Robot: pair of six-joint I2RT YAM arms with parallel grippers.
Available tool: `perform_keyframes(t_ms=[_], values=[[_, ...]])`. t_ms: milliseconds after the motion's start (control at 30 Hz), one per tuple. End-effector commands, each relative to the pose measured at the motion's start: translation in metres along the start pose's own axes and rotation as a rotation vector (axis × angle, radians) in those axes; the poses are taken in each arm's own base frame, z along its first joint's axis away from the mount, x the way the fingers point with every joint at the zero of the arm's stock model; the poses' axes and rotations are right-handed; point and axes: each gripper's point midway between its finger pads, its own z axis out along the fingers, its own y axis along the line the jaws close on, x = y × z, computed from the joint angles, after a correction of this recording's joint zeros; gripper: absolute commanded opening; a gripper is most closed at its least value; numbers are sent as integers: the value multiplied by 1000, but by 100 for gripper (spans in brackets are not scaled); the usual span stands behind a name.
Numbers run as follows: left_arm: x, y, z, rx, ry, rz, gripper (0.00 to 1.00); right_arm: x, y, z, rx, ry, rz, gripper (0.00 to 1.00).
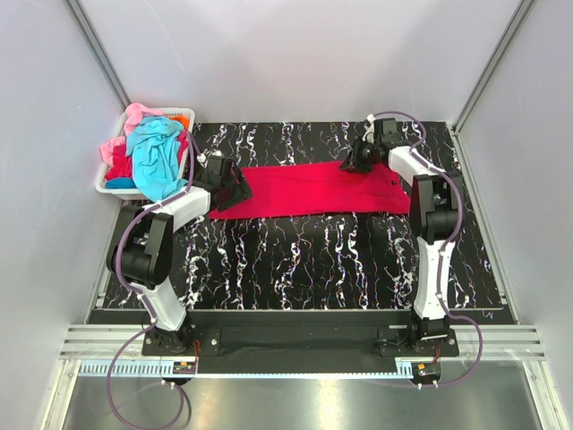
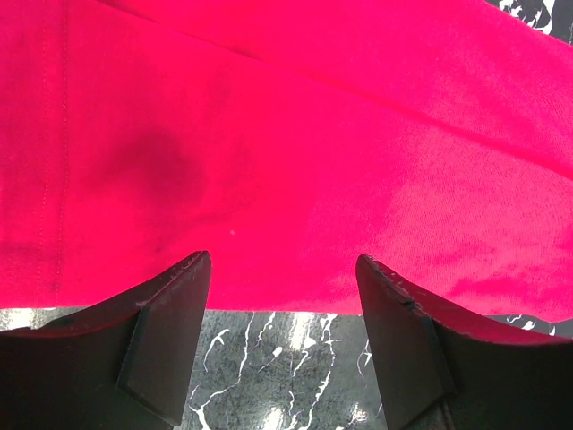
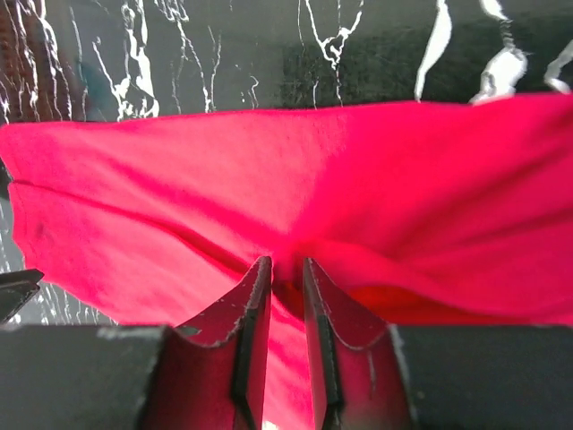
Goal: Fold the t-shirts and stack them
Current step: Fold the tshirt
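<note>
Both arms are reaching forward. The left gripper is hanging wide open at the crimson t-shirt's left end. The right gripper is sitting at its right end, jaws barely parted, and I cannot tell if it is gripping. The shirt is lying lengthwise, left to right.

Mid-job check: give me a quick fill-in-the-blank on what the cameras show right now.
1. The t-shirt laid out on the table is ____.
2. The white basket sits at the table's far ____ corner.
3. The left gripper is ____, poised at that t-shirt's edge.
4. The top shirt in the basket is ____.
Missing words: red; left; open; turquoise.
</note>
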Motion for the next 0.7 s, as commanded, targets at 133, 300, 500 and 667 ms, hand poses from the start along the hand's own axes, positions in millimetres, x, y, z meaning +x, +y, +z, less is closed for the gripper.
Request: perform_keyframes(t_ms=[133,300,500,667], values=[[-23,-8,-15,29,-100,9,70,-70,46,-71,-26,-347,-123,27],[-24,-10,-19,43,-103,11,70,-72,58,-90,-48,-361,-116,27],[-27,-8,-16,14,-96,29,70,-31,20,-87,105,-267,10,29],[-34,-20,-11,37,-86,26,70,-1,0,-76,143,-204,46,27]])
